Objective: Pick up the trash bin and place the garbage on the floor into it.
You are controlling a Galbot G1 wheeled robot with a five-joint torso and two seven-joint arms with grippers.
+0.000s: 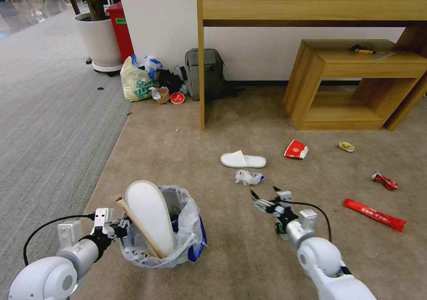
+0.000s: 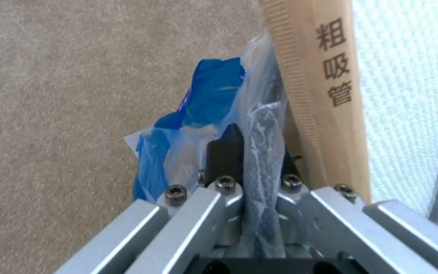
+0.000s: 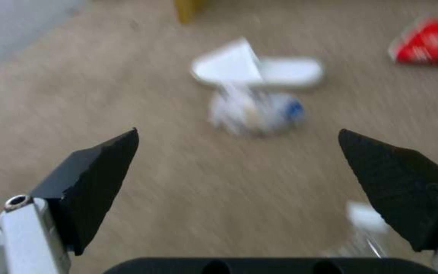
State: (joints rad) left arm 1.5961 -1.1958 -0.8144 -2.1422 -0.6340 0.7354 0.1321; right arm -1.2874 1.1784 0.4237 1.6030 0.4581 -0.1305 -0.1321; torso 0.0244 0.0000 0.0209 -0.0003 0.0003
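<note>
Nearest, the left gripper [image 1: 119,227] pinches the bin [image 1: 160,242] by its near rim, fingers pressed together on the wall and the crinkly bag [image 2: 259,125] lining it. That bag is thin and slick, so I judge the hold could slip; the rim under it is stiff and the right place to grip. Inside the bin stand a white slipper [image 1: 150,215] and a long paper packet of straws, both leaning out past the rim, light but top-heavy, so tilting the bin risks spilling them. Right of the bin, the right gripper [image 1: 265,197] hangs low over the carpet [image 1: 213,255] with its fingers spread wide and nothing between them. Just beyond it lies a crumpled plastic bag: soft, nearly weightless, best pinched across its bulk. Farther from the bin lie a second slipper [image 1: 243,160], a red wrapper [image 1: 296,150] and a long red packet [image 1: 374,214].
</note>
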